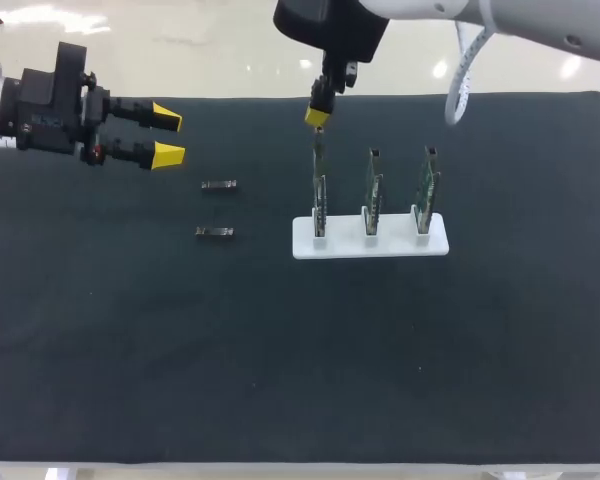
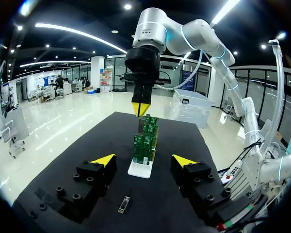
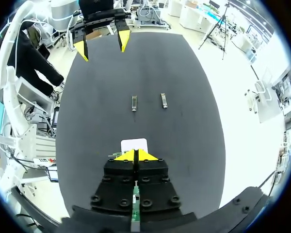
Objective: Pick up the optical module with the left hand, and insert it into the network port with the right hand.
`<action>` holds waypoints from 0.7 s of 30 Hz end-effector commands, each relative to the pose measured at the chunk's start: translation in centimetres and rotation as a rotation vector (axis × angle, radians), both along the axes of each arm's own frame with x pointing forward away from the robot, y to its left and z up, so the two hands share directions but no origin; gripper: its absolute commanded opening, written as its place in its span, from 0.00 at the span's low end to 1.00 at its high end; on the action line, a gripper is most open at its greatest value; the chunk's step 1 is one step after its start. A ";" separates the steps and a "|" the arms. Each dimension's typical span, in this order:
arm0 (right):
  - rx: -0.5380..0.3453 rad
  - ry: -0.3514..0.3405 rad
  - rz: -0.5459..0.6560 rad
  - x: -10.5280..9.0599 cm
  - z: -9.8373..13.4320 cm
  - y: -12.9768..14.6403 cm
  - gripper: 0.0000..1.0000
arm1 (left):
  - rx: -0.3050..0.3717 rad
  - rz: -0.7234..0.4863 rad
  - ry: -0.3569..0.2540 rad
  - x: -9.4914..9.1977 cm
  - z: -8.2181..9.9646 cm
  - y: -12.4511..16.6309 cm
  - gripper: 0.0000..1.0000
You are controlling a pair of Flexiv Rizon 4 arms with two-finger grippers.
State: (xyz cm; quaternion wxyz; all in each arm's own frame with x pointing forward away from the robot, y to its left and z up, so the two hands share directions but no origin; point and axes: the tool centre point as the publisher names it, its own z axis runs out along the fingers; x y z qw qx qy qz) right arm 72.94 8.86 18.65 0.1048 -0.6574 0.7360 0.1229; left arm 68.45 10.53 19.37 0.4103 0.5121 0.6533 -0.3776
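Observation:
Two small dark optical modules (image 1: pixel 218 185) (image 1: pixel 215 232) lie on the black mat, left of a white base (image 1: pixel 305 245) holding three upright green boards. My left gripper (image 1: pixel 167 135) hovers open and empty at the mat's far left; one module (image 2: pixel 124 204) lies on the mat below and between its fingers. My right gripper (image 1: pixel 317 116) comes in from the back, shut, its tips just above the leftmost board (image 1: pixel 320 195). A thin grey piece (image 1: pixel 320 150) stands on that board right under the tips; whether the tips touch it is unclear. From the right wrist, its gripper (image 3: pixel 135 155) partly hides the board.
The black mat (image 1: pixel 280 350) covers the table. The middle board (image 1: pixel 373 195) and right board (image 1: pixel 427 190) stand beside the one under my right gripper. The right arm's white cable (image 1: pixel 460 80) hangs over the back right of the mat.

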 end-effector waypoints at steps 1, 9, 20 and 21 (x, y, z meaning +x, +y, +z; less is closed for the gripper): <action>0.002 0.006 0.002 0.2 -0.2 0.0 0.00 | 0.003 0.000 0.001 0.1 0.0 -0.1 1.00; 0.014 0.022 0.003 0.1 -1.0 0.2 0.00 | 0.003 0.000 0.001 0.1 0.0 -0.1 1.00; 0.024 0.035 0.006 0.2 -2.0 0.2 0.00 | 0.003 0.000 0.001 0.1 0.0 -0.1 1.00; 0.025 0.036 0.006 0.3 -2.1 0.2 0.00 | 0.003 0.000 0.001 0.1 0.0 -0.1 1.00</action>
